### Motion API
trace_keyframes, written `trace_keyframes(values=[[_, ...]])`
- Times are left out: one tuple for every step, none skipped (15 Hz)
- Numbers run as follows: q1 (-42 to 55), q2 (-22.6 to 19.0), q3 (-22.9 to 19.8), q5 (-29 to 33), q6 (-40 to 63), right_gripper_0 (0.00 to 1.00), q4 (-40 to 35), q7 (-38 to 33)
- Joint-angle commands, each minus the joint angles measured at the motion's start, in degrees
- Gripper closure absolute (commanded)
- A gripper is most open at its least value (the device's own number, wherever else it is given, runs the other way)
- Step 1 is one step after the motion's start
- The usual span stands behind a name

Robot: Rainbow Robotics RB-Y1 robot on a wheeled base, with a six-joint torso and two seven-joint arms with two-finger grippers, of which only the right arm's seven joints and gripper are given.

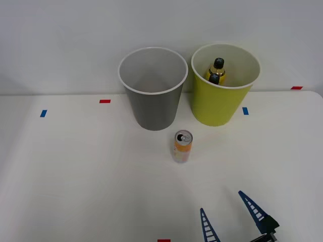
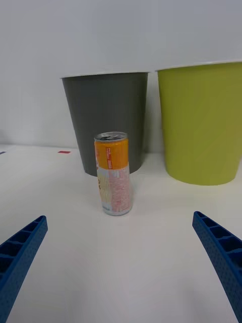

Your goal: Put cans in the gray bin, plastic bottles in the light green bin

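The right pincer (image 1: pixel 226 204), blue ribbed fingers spread wide and holding nothing, sits at five o'clock of the upright slim orange-and-white drink can (image 1: pixel 182 146) on the white desk (image 1: pixel 75 171).

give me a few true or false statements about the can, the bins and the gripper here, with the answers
1. The can stands upright on the table. True.
2. The can is already inside the gray bin. False: it stands on the table in front of the bins, outside both.
3. The plastic bottles are in the light green bin. True.
4. The right gripper is shut on the can. False: its fingers are spread open and clear of the can, which stands apart from them.
5. The gray bin lies tipped on its side. False: both bins stand upright, side by side.
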Motion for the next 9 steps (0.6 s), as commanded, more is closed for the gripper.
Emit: trace_keyframes(values=[[-3.39, -0.22, 3.16, -6.49, 0.12, 0.00, 0.03, 9.12], [-3.91, -0.05, 3.42, -7.10, 0.91, 0.00, -0.06, 9.12], [-5.15, 0.04, 4.47, -10.18, 3.37, 0.00, 0.03, 9.38], [-6.02, 0.04, 5.18, -12.55, 4.60, 0.00, -0.06, 9.47], [-6.73, 0.22, 5.70, -14.05, 4.86, 0.00, 0.03, 9.82], [-7.78, 0.04, 6.50, -14.66, 4.95, 0.00, 0.03, 10.26], [-8.49, -0.05, 6.94, -15.19, 5.57, 0.00, 0.03, 10.44], [-9.54, -0.05, 7.55, -16.68, 6.62, 0.00, 0.03, 10.79], [-11.12, -0.22, 7.81, -17.56, 7.06, 0.00, 0.03, 11.40]])
